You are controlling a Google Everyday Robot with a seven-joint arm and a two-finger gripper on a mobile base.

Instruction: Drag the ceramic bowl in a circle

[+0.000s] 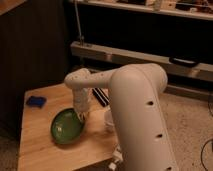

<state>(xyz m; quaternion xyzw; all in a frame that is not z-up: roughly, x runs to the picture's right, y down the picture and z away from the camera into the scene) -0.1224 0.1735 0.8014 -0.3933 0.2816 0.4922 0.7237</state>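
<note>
The ceramic bowl is seen left of centre on the table, with the pincer at its right rim; its grip cannot be told. Stiff, glossy, probably slippery and chippable: the rim is best held, dragged gently

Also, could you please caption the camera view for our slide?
The arm's end effector sits at the rim of the green ceramic bowl on the wooden table.
</note>
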